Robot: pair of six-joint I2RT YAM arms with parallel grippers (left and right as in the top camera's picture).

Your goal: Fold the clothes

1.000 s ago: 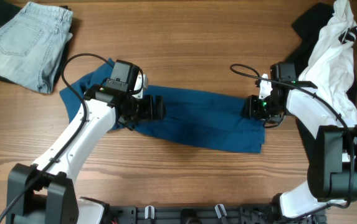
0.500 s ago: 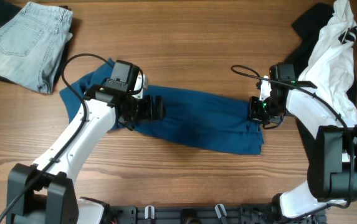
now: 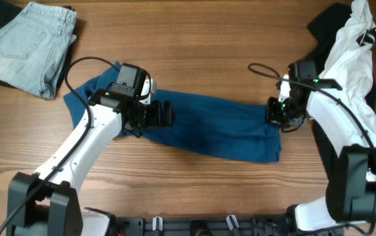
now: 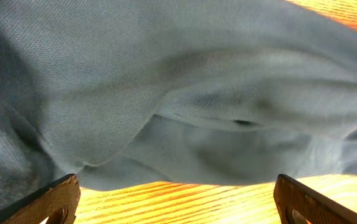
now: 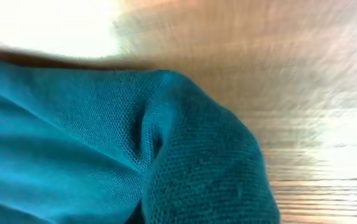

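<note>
Now each arm sits at one end of the teal shirt.
It lies as a long band across the middle of the table, probably to be pulled flat. The left gripper hangs over it with fingers far apart, holding nothing; the right gripper grips the shirt's right end.

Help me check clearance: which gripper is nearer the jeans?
Left. The left gripper hangs over the shirt's left part, down and right of the jeans; the right gripper is at the shirt's far right end, much farther away.
</note>
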